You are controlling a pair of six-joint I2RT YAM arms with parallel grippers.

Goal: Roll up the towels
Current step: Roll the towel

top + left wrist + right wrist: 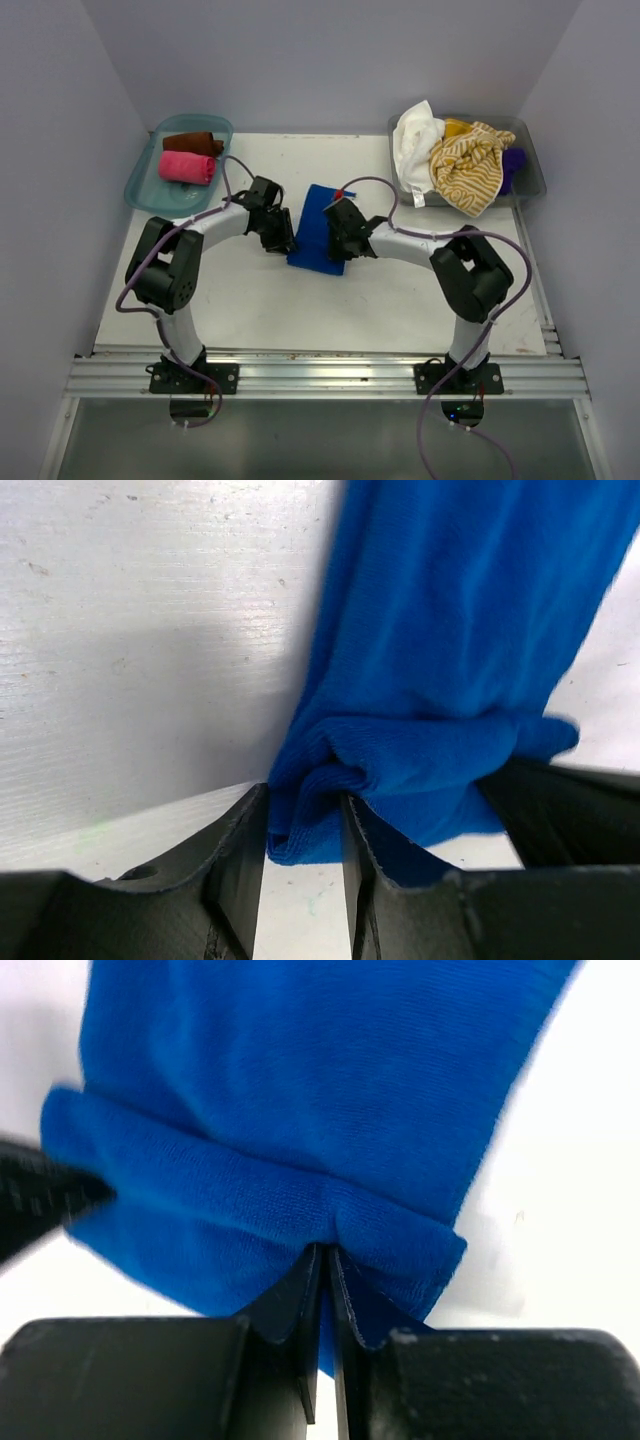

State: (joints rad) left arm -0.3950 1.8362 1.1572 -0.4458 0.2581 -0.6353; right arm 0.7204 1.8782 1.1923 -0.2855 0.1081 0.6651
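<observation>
White tabletop [300, 300], closed in by pale walls, was noted in the top view. A blue towel [318, 215] was seen lying partly folded near the middle, its near edge met by both claws: left gripper [283, 240] at the left corner, right gripper [335, 242] at the right. A teal tray [140, 190] at far left was found loaded with a rolled pink towel [186, 167] and a brown towel [193, 143] behind it. A grey tray [530, 180] at far right was found heaped with a white towel [415, 140], a yellow striped towel [468, 170] and a purple towel [512, 165].

Left wrist view: the blue towel [450, 630] was seen folded over at its edge, the bunched fold between the left gripper's parted fingers.

Right wrist view: the turned-over hem of the blue towel [300, 1080] was seen pinched in the right gripper [320, 1260], jaws drawn nearly together.
</observation>
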